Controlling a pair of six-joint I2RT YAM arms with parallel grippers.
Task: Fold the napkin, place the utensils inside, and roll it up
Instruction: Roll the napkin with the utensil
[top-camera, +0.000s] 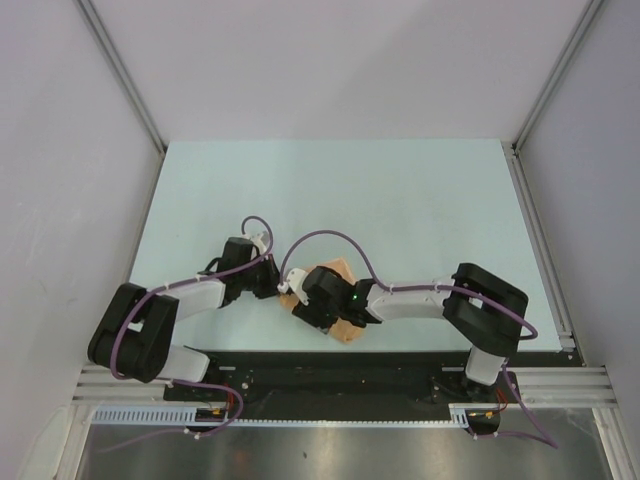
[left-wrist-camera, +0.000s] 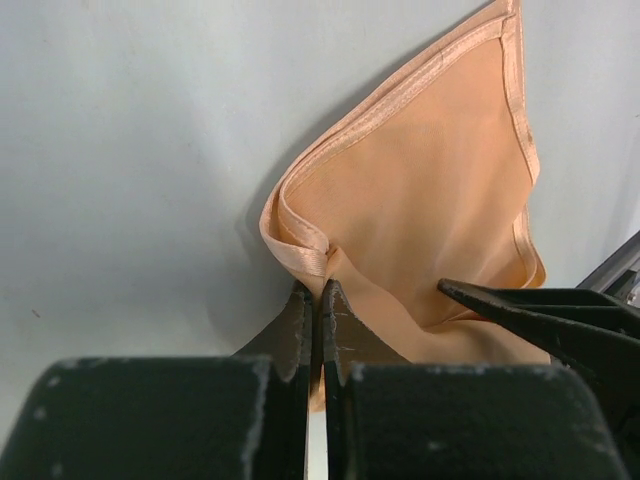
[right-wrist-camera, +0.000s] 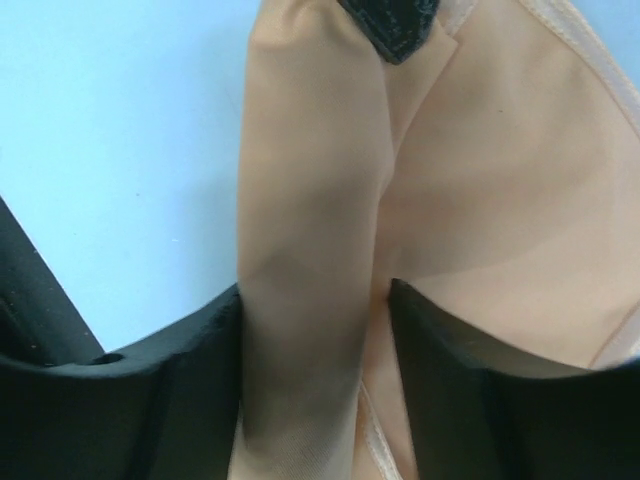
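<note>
Pinching napkin (left-wrist-camera: 430, 180) at bunched hem fold with left gripper (left-wrist-camera: 318, 292), jaws tight together, presumably to anchor cloth. Straddling rolled ridge with right gripper (right-wrist-camera: 315, 292), jaws mid-width, pressed against both sides, presumably to turn roll. Lying on table (top-camera: 400, 200) near front edge, between arms. No sight of fork; possibly wrapped inside.

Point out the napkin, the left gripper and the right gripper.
napkin (left-wrist-camera: 430, 200), left wrist view, on its flat top layer.
left gripper (left-wrist-camera: 314, 298), left wrist view, between the fingertips pinching the napkin's folded edge.
right gripper (right-wrist-camera: 315, 320), right wrist view, between its fingertips, over the rolled cloth there.
</note>
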